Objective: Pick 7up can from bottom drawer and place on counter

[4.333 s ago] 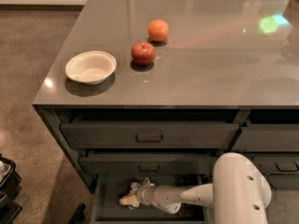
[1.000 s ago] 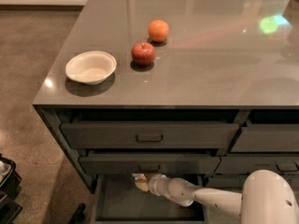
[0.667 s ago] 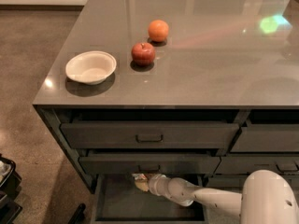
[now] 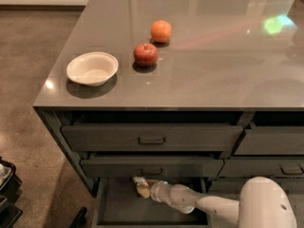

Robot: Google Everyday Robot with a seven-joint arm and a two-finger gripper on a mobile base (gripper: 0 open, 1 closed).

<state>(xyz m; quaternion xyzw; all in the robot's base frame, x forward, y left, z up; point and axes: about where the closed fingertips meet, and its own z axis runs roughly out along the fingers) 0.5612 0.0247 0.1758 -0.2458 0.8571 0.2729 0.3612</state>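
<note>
I can read no text, label, brand or number anywhere in my view. The gripper (image 4: 142, 186) is low inside the open bottom drawer (image 4: 121, 204), just beneath the middle drawer's front.

Your table (image 4: 213, 70) looks glossy and smooth, mirroring lights; the bottom drawer (image 4: 118, 206) is matt dark grey. The hand (image 4: 141, 186), inside that drawer, ends a smooth, white plastic-looking arm (image 4: 213, 204).

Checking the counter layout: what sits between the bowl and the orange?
The red apple, camera view; the gripper is inside the bottom drawer.
</note>
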